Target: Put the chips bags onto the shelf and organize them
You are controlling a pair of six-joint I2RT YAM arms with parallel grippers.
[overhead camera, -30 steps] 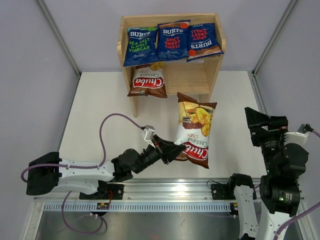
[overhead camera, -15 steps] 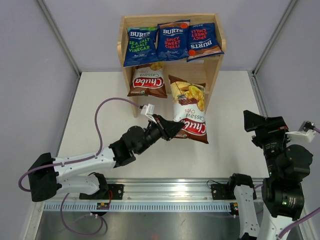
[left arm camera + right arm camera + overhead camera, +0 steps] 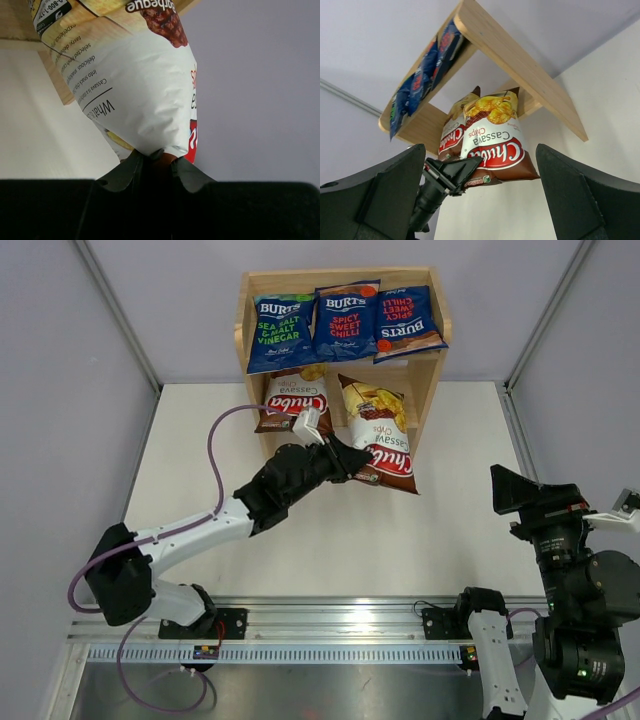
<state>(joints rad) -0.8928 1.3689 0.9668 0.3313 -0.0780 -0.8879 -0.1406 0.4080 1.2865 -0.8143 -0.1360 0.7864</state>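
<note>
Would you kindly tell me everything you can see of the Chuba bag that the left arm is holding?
The held Chuba bag is a glossy brown-and-white cassava chips packet with a red logo and pictured chips; its back is white. The left gripper pinches its crimped near end in its jaws, lifted. It slants, its far end reaching the lower tier of the shelf, right of the other Chuba bag. Whether it touches the board is unclear.

"Burts Sea Salt & Malt Vinegar" is read on the left blue bag (image 3: 282,332), "Burts Spicy Sweet Chilli" on the middle blue bag (image 3: 346,320) and right blue bag (image 3: 407,322), "Chuba Cassava Chips" on the front brown bag (image 3: 378,435).
</note>
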